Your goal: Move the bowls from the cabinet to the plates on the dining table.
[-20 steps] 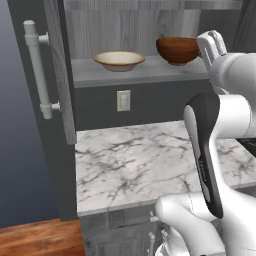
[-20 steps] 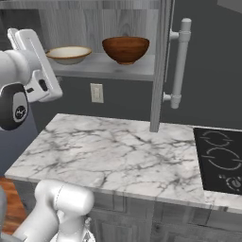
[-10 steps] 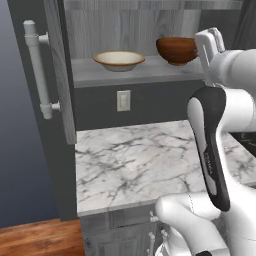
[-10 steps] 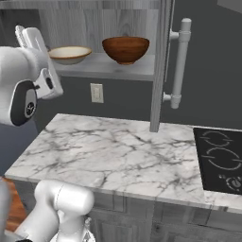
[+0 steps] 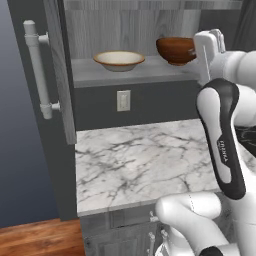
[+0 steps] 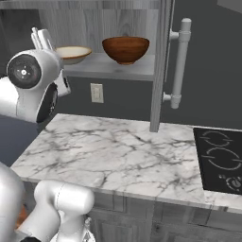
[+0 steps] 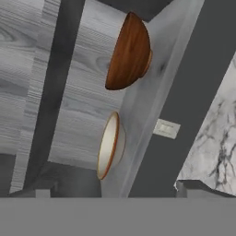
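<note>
A: Where are the bowls seen?

B: Both are seen on the open shelf of the cabinet (image 5: 60,75). The beige bowl (image 5: 119,60) is set toward the left of the shelf in the left base view, and the brown bowl (image 5: 175,50) is set to its right, apart from it. In the hand view, which is rolled on its side, the brown bowl is shown above the beige one, both resting against the shelf board.

A: And the doors?

B: Both are swung open. A long silver handle (image 5: 39,70) is seen on the left door, and another handle (image 6: 179,64) on the right door in the right base view.

A: How is the gripper placed?

B: The gripper (image 5: 212,42) is raised to shelf height, just in front of the shelf and beside the brown bowl in the left base view. Its jaws are spread wide and nothing is held between them. Two dark fingertips are seen low in the hand view, with neither bowl touched.

A: What lies below the shelf?

B: A white outlet (image 5: 123,100) is mounted on the dark wall under the shelf. A marble counter (image 6: 118,156) is laid beneath, and a black stove (image 6: 222,158) is set at its right end.
</note>
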Controlling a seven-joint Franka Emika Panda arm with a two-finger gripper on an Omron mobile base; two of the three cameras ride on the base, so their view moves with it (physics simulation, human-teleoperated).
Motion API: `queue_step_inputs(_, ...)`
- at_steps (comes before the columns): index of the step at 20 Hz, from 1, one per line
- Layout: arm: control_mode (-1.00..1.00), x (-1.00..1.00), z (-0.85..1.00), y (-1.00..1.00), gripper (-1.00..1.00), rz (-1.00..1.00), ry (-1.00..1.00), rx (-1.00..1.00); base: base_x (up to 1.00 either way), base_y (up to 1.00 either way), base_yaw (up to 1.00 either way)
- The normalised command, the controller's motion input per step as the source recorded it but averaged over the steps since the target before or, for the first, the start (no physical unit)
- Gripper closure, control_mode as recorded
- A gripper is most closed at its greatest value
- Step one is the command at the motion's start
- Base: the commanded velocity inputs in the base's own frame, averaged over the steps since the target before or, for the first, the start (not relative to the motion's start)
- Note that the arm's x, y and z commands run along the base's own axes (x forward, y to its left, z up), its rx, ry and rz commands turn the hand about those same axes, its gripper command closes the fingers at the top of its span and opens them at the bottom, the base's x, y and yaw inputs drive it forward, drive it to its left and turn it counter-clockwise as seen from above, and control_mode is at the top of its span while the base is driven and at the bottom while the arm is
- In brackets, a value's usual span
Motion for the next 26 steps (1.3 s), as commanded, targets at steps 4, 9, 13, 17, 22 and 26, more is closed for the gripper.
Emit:
queue_step_inputs(4, -1.00, 0.36, -0.10, 0.00, -1.00, 0.17, 0.00, 0.07, 0.00, 0.00, 0.00)
queue_step_inputs(9, -1.00, 0.36, -0.04, 0.05, -1.00, 0.15, 0.02, 0.07, 0.00, 0.00, 0.00)
queue_step_inputs(13, -1.00, 0.30, 0.00, 0.17, -1.00, 0.13, 0.02, 0.03, 0.00, 0.00, 0.00)
queue_step_inputs(17, -1.00, 0.13, -0.01, 0.30, -1.00, 0.09, -0.03, 0.00, 0.00, 0.00, 0.00)
queue_step_inputs(22, -1.00, 0.02, 0.00, 0.30, -1.00, 0.06, -0.01, 0.00, 0.00, 0.00, 0.00)
queue_step_inputs(26, -1.00, 0.19, 0.00, 0.18, -1.00, 0.01, 0.00, 0.00, 0.00, 0.00, 0.00)
